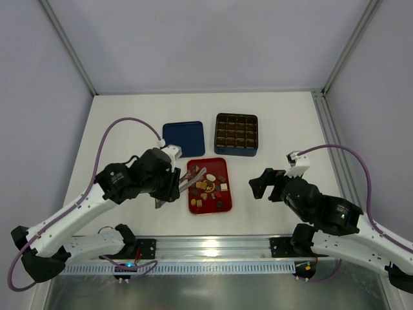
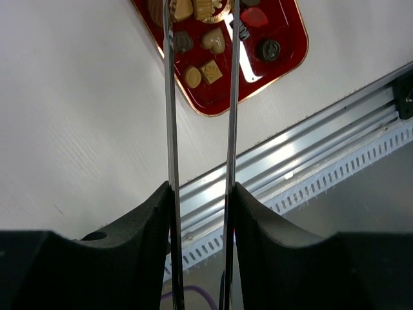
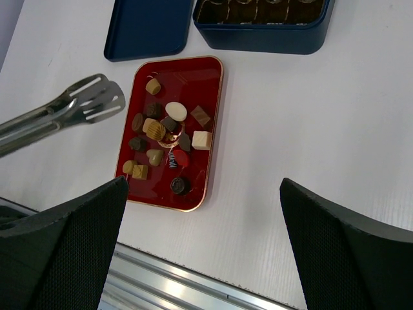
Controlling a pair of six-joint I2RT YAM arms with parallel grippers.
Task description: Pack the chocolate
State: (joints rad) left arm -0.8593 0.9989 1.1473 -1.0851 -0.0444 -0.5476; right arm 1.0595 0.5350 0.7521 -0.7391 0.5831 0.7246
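Our left fingers (image 2: 145, 223) clamp tongs (image 3: 71, 106) at the left edge of the red tray (image 3: 193, 77); right fingers (image 3: 77, 226) gape wide, empty. The chocolates (image 3: 175, 111) lie loose in that tray: light, brittle, slippery, we judge, so pinch each gently by its sides.

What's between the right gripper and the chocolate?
Bare table, then the red tray's right rim; the top view shows this. The right gripper hangs open, right of the chocolate.

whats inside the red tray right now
The red tray holds loose chocolate: dark brown, tan and cream pieces, mostly bunched near its middle. From above, the tongs cover part of its far-left corner, so that patch is hidden in that view.
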